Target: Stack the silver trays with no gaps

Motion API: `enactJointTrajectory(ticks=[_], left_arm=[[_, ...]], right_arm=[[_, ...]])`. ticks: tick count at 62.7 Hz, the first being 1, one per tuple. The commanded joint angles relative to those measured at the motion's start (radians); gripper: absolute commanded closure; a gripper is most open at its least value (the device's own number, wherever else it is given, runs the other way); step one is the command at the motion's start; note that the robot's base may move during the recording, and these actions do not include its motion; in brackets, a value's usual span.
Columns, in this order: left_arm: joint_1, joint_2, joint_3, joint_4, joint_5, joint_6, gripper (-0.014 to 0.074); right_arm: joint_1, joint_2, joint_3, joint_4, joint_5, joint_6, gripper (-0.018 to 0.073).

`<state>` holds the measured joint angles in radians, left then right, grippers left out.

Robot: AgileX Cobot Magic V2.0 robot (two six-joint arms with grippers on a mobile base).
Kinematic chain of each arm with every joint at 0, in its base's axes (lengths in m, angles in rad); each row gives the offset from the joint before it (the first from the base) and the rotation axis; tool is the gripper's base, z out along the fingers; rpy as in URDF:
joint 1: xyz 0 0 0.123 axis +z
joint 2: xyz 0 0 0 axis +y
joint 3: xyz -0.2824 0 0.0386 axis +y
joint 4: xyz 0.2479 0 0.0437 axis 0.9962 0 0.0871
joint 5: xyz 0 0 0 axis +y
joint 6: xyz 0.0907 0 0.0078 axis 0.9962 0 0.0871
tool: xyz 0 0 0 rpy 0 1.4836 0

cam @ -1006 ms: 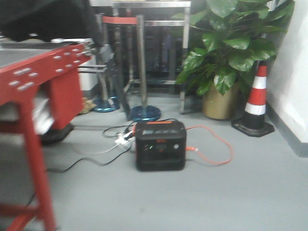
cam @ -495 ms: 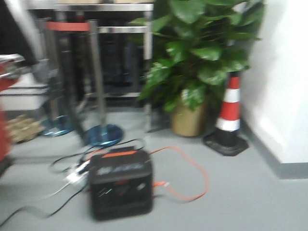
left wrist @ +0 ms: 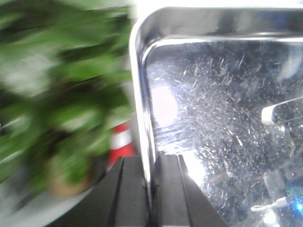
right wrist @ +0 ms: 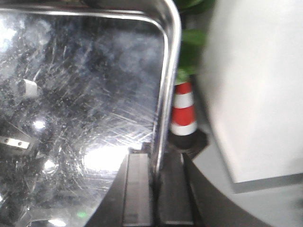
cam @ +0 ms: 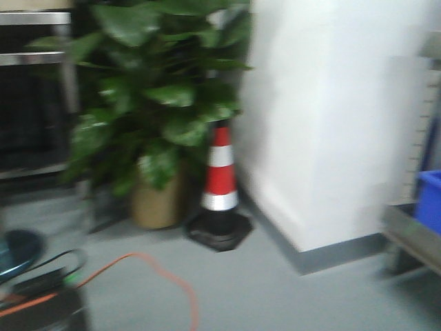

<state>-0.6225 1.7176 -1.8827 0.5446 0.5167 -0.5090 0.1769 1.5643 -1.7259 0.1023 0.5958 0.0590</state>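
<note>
Rims serve as our hold points: left gripper (left wrist: 150,194) and right gripper (right wrist: 155,189) jaws each clamp the silver tray (left wrist: 227,118) edge; we judge it stiff, light, slippery.

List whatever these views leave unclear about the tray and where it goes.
- Left wrist view: the silver tray runs off the bottom and right edges.
- Front view: heavy blur, and no tray, arm or stack shows.
- Front view: the blue bin is cut by the right edge, so its contents are hidden.
</note>
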Motion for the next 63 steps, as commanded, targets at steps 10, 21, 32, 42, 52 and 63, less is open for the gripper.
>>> enactJointTrajectory(ticks=[10, 21, 32, 42, 52, 63], left_arm=[[-0.006, -0.009, -0.006, 0.004, -0.06, 0.009, 0.0615], [-0.002, -0.009, -0.006, 0.004, -0.06, 0.009, 0.0615], [0.0, -0.009, -0.006, 0.004, -0.06, 0.009, 0.0615], [0.0, -0.009, -0.006, 0.004, -0.06, 0.009, 0.0615], [0.0, -0.009, -0.006, 0.004, -0.06, 0.009, 0.0615], [0.0, -0.009, -0.006, 0.004, -0.06, 0.009, 0.0615]], right_arm=[[0.004, -0.01, -0.015, 0.003, -0.053, -0.016, 0.0638], [0.004, -0.01, -0.015, 0.003, -0.053, -0.016, 0.0638], [0.004, -0.01, -0.015, 0.003, -0.053, -0.016, 0.0638], [0.004, -0.01, -0.015, 0.003, -0.053, -0.016, 0.0638], [0.004, -0.01, -0.015, 0.003, -0.053, -0.016, 0.0638], [0.004, -0.01, -0.015, 0.003, -0.053, -0.016, 0.0638]])
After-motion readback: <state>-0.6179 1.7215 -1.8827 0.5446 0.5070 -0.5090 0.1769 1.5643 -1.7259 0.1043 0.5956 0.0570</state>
